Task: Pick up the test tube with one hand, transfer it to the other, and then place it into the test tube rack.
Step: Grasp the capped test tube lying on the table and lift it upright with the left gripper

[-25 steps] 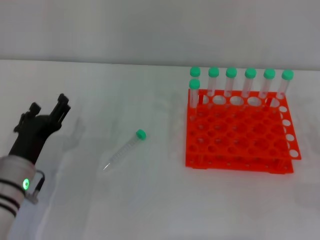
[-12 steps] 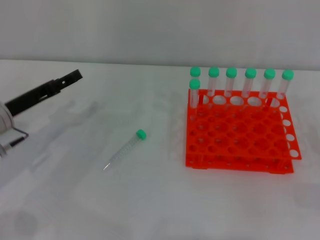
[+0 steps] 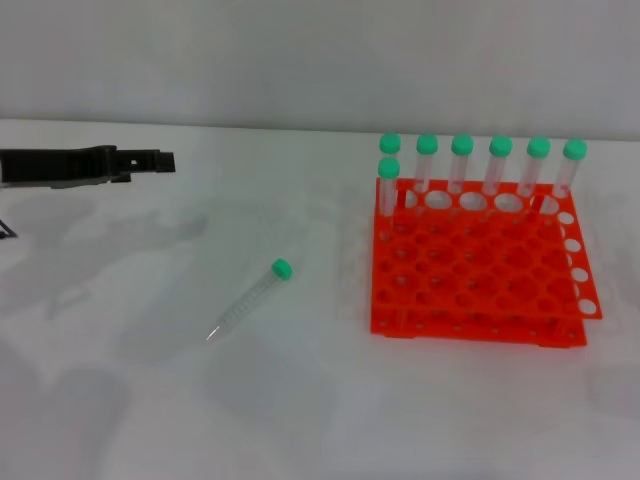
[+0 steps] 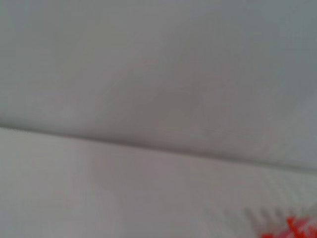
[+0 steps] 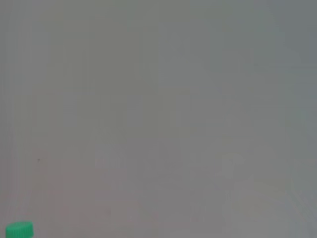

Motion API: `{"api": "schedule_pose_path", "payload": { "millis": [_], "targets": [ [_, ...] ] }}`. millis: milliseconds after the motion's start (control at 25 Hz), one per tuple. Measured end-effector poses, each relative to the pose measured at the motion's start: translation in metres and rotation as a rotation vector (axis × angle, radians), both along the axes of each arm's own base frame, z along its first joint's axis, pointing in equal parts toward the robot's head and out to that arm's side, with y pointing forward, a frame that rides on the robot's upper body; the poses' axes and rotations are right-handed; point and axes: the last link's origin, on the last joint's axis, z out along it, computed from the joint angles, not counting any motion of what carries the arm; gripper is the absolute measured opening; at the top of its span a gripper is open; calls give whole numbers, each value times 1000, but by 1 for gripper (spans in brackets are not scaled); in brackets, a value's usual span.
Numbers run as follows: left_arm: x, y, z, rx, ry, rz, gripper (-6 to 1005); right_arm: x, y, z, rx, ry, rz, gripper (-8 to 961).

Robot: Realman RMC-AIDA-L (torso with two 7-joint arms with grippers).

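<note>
The left gripper (image 3: 165, 160) reaches in level from the left edge of the head view, seen side-on, so I cannot tell whether it is wide or narrow. The test tube (image 3: 250, 300) lies flat on the white table (image 3: 300, 400), below and to the right of the claw's tip and well apart from it, green cap pointing towards the orange test tube rack (image 3: 475, 270), pointed tip towards the robot. The rack stands farther right, with seven capped tubes (image 3: 480, 160) upright along its far edge. The right gripper is out of sight. Judging by this, the approach to the pickup is under way; next the claw must drop and turn down over the tube's middle.
</note>
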Motion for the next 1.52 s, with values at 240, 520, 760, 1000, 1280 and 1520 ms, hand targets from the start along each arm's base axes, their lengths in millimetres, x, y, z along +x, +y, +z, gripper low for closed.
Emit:
{"api": "schedule_pose_path", "payload": {
  "millis": [240,520,760,1000,1280,1520],
  "targets": [
    [18,10,14,-119,119,60,875,-4,4,0,0,0,11,845],
    [38,15,3,-282,278,138,874,-10,12,-1,-3,0,27,845],
    [64,21,-22,-407,376,89,874,-10,14,-2,-10,0,20,846],
    [80,23,-50,-493,469,21,875,-9,14,0,-2,3,14,846],
    [91,19,-86,-560,613,-36,874,-6,11,1,1,3,5,846],
    [96,13,-111,-605,673,-76,874,-3,8,1,0,2,-1,846]
  ]
}}
